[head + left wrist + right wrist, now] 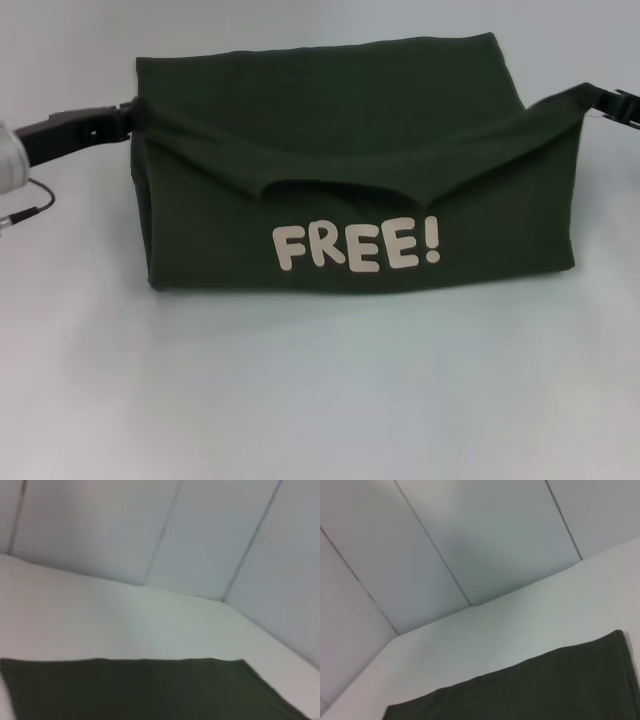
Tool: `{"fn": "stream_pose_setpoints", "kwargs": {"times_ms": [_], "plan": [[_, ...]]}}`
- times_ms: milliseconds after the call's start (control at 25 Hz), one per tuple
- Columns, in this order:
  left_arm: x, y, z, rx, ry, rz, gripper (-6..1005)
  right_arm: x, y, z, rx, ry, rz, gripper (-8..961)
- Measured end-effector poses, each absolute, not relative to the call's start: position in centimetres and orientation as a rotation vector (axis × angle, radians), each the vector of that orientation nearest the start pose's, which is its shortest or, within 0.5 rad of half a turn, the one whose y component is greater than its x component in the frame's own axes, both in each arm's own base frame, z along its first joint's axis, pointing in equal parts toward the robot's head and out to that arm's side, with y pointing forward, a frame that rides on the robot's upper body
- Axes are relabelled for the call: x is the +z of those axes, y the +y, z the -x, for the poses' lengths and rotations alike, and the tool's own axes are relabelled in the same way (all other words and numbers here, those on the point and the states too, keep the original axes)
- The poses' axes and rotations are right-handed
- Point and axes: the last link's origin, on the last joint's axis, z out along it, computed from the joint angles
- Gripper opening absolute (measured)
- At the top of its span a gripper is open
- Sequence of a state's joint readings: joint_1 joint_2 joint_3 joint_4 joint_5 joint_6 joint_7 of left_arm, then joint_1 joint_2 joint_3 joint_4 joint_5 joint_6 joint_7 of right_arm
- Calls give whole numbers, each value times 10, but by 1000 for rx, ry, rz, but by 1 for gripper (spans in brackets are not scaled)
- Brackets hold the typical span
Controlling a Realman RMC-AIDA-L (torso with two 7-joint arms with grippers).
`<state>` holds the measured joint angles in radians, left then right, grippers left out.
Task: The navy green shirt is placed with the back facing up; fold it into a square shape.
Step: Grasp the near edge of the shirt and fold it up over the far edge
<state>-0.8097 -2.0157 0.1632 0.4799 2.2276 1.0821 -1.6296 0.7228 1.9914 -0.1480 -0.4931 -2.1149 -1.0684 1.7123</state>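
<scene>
The navy green shirt point(340, 110) is lifted at its near edge, and the raised fold hangs toward me showing cream "FREE!" lettering point(356, 246). My left gripper point(128, 115) holds the shirt's left corner, with the cloth drawn taut to it. My right gripper point(598, 100) pinches the right corner in the same way. The edge between them sags in the middle. The far part of the shirt lies flat on the table. Both wrist views show mostly wall panels and table, with a strip of the shirt point(140, 690) point(530, 690) along the bottom, with no fingers in sight.
The shirt rests on a white table point(320, 400). White wall panels point(470, 540) close off the table's far side. A thin black cable point(30, 205) hangs by my left arm at the left edge.
</scene>
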Motion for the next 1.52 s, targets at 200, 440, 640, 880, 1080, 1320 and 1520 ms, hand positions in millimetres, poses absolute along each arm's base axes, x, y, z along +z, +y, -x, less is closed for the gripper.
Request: {"fn": "stream_pose_setpoints", "kwargs": {"times_ms": [200, 440, 640, 880, 1080, 1320, 1520], "plan": [[37, 451, 268, -674, -990, 2011, 40, 52, 439, -295, 785, 1183, 1868, 97], [20, 451, 276, -613, -947, 1948, 41, 28, 444, -295, 720, 1156, 1812, 105], [3, 449, 276, -575, -901, 1928, 41, 19, 445, -297, 679, 1149, 1775, 112], [-8, 447, 275, -531, -853, 1915, 41, 11, 442, -300, 664, 1139, 1758, 121], [-12, 446, 274, -520, -845, 1918, 64, 10, 441, -301, 664, 1142, 1756, 128], [-15, 445, 273, -506, -825, 1936, 99, 8, 440, -300, 663, 1141, 1763, 137], [-12, 445, 273, -525, -848, 1926, 228, 7, 440, -297, 663, 1122, 1801, 144]]}}
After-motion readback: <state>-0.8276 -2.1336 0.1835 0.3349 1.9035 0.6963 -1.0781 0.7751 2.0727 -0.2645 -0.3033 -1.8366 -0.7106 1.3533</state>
